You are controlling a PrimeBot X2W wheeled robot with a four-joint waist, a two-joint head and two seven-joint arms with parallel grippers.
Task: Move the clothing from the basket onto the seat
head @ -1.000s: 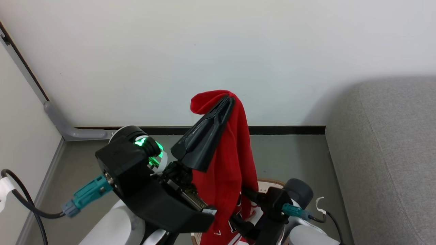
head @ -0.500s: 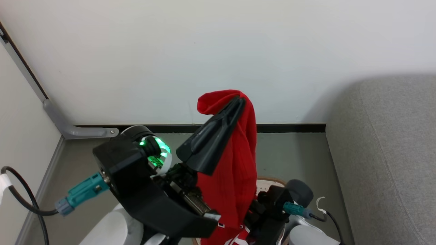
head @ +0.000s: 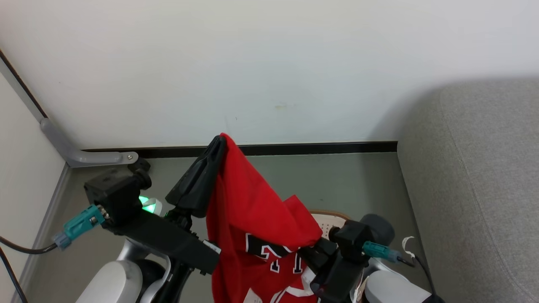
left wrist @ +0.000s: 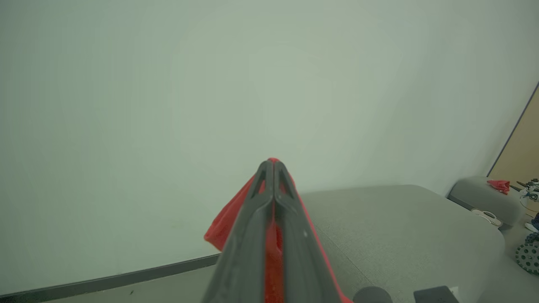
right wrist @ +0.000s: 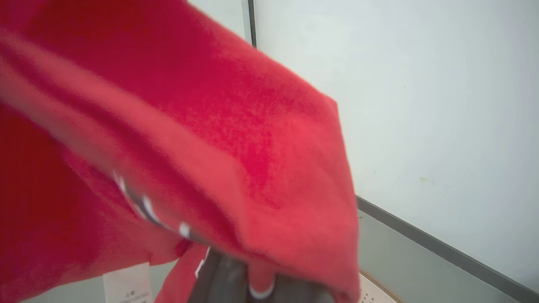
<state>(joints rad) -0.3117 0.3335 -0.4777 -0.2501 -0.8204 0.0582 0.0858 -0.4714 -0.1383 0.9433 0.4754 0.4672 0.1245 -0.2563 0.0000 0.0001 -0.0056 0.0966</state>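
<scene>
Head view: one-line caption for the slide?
Left gripper holds the red clothing high by a corner, right gripper pinches it lower, over the basket; grey seat at right.

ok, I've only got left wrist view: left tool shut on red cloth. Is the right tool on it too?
Observer: Yes, head view has the right tool shut on a fold of the garment, lower than the left tool.
Operator: Which garment?
Observer: The one with black-and-white lettering across it.
Operator: And below it?
Observer: The basket shows its brown rim behind the garment, beside the right tool.
</scene>
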